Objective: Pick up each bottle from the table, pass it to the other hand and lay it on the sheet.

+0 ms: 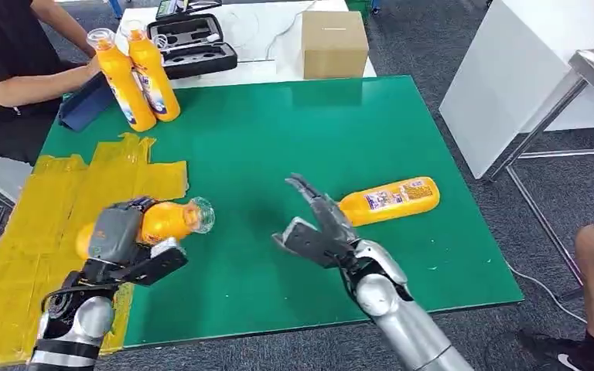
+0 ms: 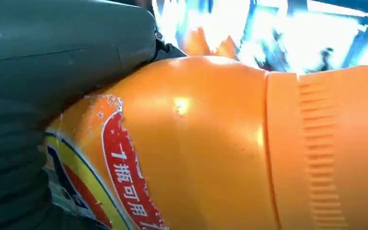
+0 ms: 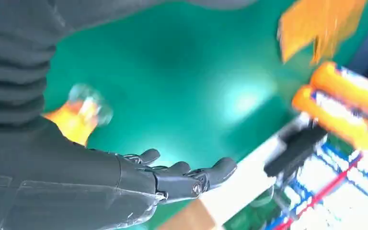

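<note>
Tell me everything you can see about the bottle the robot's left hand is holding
The held bottle is orange and glossy, plastic by its look, with a ribbed orange cap section and a clear top. A red, yellow and blue label with white characters wraps its body. It lies roughly level in the left hand, cap pointing toward the right hand, which is open and not touching it. It sits at the edge of the yellow sheet, above the green mat.

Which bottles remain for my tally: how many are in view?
4: one in the left hand, one lying on the mat, two upright at the far-left corner.
</note>
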`<action>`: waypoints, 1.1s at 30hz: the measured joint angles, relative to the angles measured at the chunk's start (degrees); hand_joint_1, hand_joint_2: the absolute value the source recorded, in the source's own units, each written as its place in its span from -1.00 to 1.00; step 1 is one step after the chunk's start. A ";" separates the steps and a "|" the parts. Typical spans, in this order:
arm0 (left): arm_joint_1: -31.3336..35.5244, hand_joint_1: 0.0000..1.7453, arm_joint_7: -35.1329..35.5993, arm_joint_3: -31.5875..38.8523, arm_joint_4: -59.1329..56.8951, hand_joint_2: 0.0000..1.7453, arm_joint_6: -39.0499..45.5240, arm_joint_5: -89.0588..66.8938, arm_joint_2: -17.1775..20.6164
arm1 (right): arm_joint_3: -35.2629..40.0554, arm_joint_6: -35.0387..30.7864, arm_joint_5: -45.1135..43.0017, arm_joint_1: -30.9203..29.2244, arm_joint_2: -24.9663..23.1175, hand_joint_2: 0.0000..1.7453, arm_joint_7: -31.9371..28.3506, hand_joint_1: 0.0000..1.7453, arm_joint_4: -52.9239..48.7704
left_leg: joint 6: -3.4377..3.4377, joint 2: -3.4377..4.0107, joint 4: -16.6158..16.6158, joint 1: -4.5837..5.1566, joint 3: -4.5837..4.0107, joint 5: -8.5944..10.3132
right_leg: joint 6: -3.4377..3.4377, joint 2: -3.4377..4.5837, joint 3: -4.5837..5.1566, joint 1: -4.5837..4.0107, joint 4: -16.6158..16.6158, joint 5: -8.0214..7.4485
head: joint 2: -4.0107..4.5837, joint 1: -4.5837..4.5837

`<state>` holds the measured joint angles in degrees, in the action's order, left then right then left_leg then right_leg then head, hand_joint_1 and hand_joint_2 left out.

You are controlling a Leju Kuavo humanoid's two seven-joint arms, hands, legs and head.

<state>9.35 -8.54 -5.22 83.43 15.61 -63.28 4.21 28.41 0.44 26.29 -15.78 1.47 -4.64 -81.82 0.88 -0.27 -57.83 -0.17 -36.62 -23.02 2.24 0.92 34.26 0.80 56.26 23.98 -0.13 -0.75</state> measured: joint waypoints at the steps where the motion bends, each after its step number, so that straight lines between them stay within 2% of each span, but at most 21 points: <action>1: 1.11 1.00 1.92 0.28 -0.90 1.00 0.39 -5.52 0.60 | -1.24 0.72 -0.09 0.77 0.92 -1.00 0.20 -1.00 -2.12 | 0.00 0.00 0.00 0.00 0.00 0.00 | 0.00 -0.01 -0.01 0.00 0.00 0.00 | 0.00 0.05; 5: 5.46 1.00 7.52 0.20 -7.44 1.00 0.26 -18.39 3.02 | -3.82 2.25 -0.17 1.83 2.95 -1.00 0.68 -1.00 -6.60 | 0.00 0.03 0.00 -0.01 0.02 0.01 | -0.02 0.01 0.01 -0.01 0.00 -0.02 | 0.00 0.00; 10: 12.56 1.00 10.60 -1.10 -18.78 1.00 2.73 -23.76 4.00 | -4.21 2.88 0.11 2.09 4.15 -1.00 0.92 -1.00 -9.66 | -0.03 0.05 0.00 -0.03 0.01 0.08 | -0.04 0.00 -0.04 -0.02 0.03 -0.05 | 0.00 0.00; 16: 16.05 1.00 11.03 -2.12 -26.58 1.00 2.77 -24.76 4.03 | -4.15 3.08 0.24 2.15 4.89 -1.00 1.20 -1.00 -11.01 | -0.03 0.04 0.00 -0.01 -0.01 0.08 | -0.15 0.00 -0.02 -0.01 0.02 -0.12 | 0.00 0.02; 24: 17.29 1.00 11.03 -2.65 -29.99 1.00 2.64 -24.76 4.00 | -4.13 3.08 0.24 2.19 5.31 -1.00 1.20 -1.00 -11.47 | -0.03 0.06 0.00 -0.01 -0.01 0.07 | -0.16 0.00 0.00 -0.02 0.01 -0.12 | 0.00 0.02; 28: 18.35 1.00 8.25 -3.15 -33.44 1.00 0.12 -22.90 3.89 | -4.15 3.15 0.24 2.21 5.42 -1.00 1.20 -1.00 -11.56 | -0.03 0.06 0.00 -0.02 0.00 0.08 | -0.16 0.00 0.00 -0.02 0.02 -0.12 | 0.00 0.00; 29: 18.53 0.68 7.75 -3.28 -34.45 1.00 -0.49 -22.62 3.81 | -4.15 3.17 0.24 2.21 5.44 -1.00 1.20 -1.00 -11.56 | -0.03 0.07 0.00 -0.02 -0.01 0.08 | -0.16 0.00 0.00 -0.02 0.02 -0.12 | 0.00 0.02; 30: 18.83 -1.00 6.96 -3.52 -35.37 1.00 -1.08 -21.99 3.78 | -4.15 3.19 0.22 2.20 5.46 -1.00 1.20 -1.00 -11.56 | -0.03 0.06 0.00 -0.01 -0.01 0.08 | -0.16 0.00 -0.01 -0.02 0.02 -0.12 | 0.00 0.02; 31: 19.32 -1.00 5.03 -3.78 -37.04 1.00 -2.38 -20.40 3.78 | -4.15 3.30 0.13 2.18 5.48 -1.00 1.20 -1.00 -11.56 | -0.03 0.05 0.00 -0.01 -0.01 0.08 | -0.16 0.00 -0.02 -0.01 0.02 -0.12 | 0.00 0.02; 32: 19.79 -1.00 3.57 -3.91 -37.98 -1.00 -3.01 -19.18 3.81 | -4.15 3.41 0.07 2.17 5.51 -1.00 1.18 -1.00 -11.56 | -0.03 0.01 0.00 -0.01 0.00 0.08 | -0.16 -0.02 -0.07 -0.01 0.03 -0.12 | 0.00 0.00; 33: 20.43 -1.00 2.24 -3.98 -38.86 -1.00 -3.86 -17.83 3.83 | -4.15 3.63 0.00 2.07 5.51 -1.00 1.18 -1.00 -11.51 | -0.03 -0.02 0.00 -0.01 0.00 0.08 | -0.16 -0.03 -0.09 -0.01 0.03 -0.12 | 0.00 0.02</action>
<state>29.78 -6.30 -9.20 44.56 11.76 -81.11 8.04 24.26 4.07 26.29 -13.72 6.97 -3.45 -93.33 0.85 -0.29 -57.84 -0.18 -36.62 -22.93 2.09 0.88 34.17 0.79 56.28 23.87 -0.13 -0.72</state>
